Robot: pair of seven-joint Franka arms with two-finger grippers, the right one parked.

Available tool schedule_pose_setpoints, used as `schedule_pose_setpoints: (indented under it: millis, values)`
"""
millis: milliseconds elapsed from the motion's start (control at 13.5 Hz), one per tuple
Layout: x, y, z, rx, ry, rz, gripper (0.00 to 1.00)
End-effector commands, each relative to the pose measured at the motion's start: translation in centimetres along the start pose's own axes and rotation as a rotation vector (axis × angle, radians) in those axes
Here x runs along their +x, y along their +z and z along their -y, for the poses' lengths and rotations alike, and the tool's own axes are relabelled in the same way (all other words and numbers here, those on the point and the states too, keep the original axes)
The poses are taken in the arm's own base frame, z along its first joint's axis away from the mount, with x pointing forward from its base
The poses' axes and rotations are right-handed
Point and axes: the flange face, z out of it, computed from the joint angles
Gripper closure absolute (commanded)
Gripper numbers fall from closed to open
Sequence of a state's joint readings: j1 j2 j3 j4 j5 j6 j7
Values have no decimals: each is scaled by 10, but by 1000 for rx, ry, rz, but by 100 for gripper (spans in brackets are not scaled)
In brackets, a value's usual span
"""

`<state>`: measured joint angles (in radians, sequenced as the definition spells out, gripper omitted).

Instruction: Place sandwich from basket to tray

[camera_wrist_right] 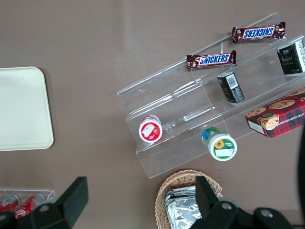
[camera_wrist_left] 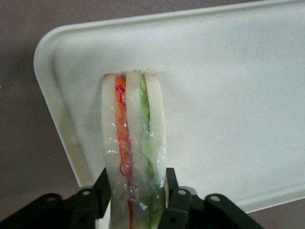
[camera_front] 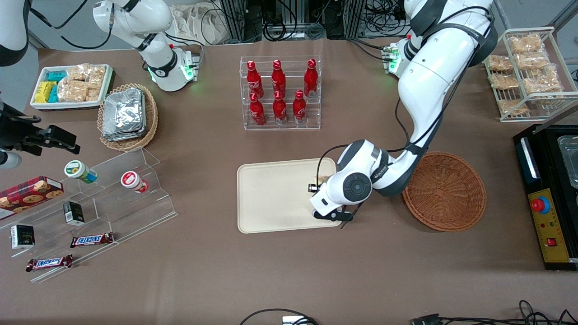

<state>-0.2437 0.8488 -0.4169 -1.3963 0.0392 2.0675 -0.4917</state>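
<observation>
1. Where the brown table (camera_front: 203, 271) meets the edge farthest from the front camera, black cables and metal framing lie on a grey floor.
2. Near the table's middle sits the tray (camera_front: 271, 198); just beside it, toward the working arm's end, is the basket (camera_front: 445, 192) (nothing shows inside it).
3. Over the tray's edge nearest the basket hangs the gripper (camera_wrist_left: 136, 191), its fingers (camera_wrist_left: 102, 188) clenched on the sandwich (camera_wrist_left: 133, 143), which stands on edge above the tray near a corner, wrapped in clear film.
4. Readable writing: "SNICKERS" on two bars (camera_wrist_right: 211, 59) at the parked arm's end, and white script on red bottles (camera_front: 279, 90) in a clear rack, too small to read.
5. A red button (camera_front: 538, 204) sits on a black box at the working arm's edge.
</observation>
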Motion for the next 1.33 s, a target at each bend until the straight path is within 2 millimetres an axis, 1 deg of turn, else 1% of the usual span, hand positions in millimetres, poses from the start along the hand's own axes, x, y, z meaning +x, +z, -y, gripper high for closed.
schedule_pose_setpoints:
  millis: [0, 74, 148, 222, 296, 370, 444, 519, 593, 741, 815, 889, 963, 1037, 1111, 1185, 1259]
  values:
    - [1, -30, -4, 4, -17, -28, 0]
    - [0, -44, -2, 5, -20, -37, 0]
    - [3, -65, 14, 10, -41, -42, 0]
    - [-1, -85, 27, 31, -54, -19, 0]
    - [-9, -107, 35, 56, -61, -3, 0]
    - [-21, -128, 35, 80, -58, -5, 0]
    - [-37, -139, 36, 111, -51, -15, 0]
    - [-53, -147, 41, 135, -51, -28, 0]
    - [-65, -153, 52, 154, -62, -30, 0]
    - [-103, -155, 57, 196, -54, -52, 0]
    - [-124, -155, 63, 213, -51, -84, 0]
    - [-141, -156, 74, 228, -50, -106, 0]
    - [-152, -158, 84, 241, -60, -112, 0]
    - [-159, -165, 90, 249, -71, -120, 0]
    - [-160, -175, 97, 254, -87, -123, 0]
    - [-157, -189, 111, 254, -123, -115, 0]
    - [-149, -210, 131, 244, -174, -106, 0]
